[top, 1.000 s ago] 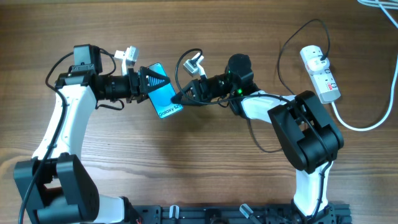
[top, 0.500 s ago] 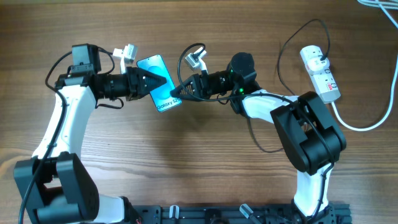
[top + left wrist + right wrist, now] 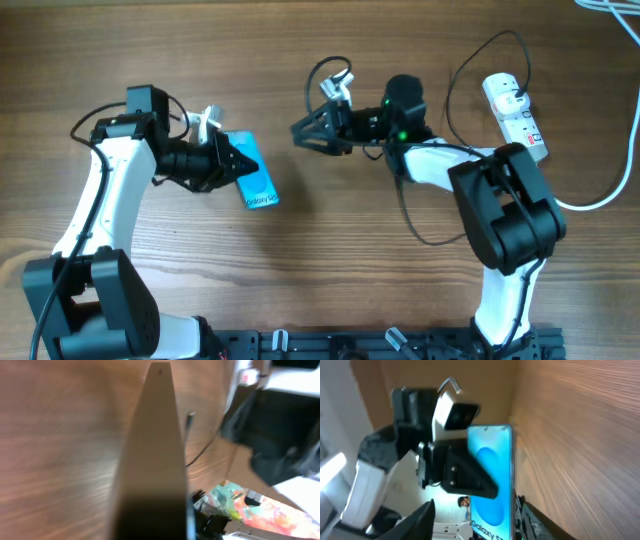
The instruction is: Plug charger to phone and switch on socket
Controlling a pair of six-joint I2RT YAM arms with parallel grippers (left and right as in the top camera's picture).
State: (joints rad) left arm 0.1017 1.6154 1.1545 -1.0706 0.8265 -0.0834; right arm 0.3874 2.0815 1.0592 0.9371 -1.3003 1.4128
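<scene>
The small rectangular phone with the cyan screen [image 3: 258, 186] is pinched at its left long edge between the closed fingers of the left gripper [image 3: 243, 166], left of the middle of the brown wooden table [image 3: 330, 260]. The right gripper [image 3: 299, 133] has its fingers spread and stands apart from the phone, to its upper right. The lettering at the phone's lower end reads "Galaxy S"; the rest I cannot read.

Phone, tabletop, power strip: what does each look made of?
Phone: glossy glass front by the look. The lit cyan screen is smooth, and the thin pale edge frame is possibly metal.
Tabletop: wood or wood-look laminate, matte, with brown grain lines running across it.
Power strip: probably white moulded plastic, smooth and slightly shiny.
</scene>
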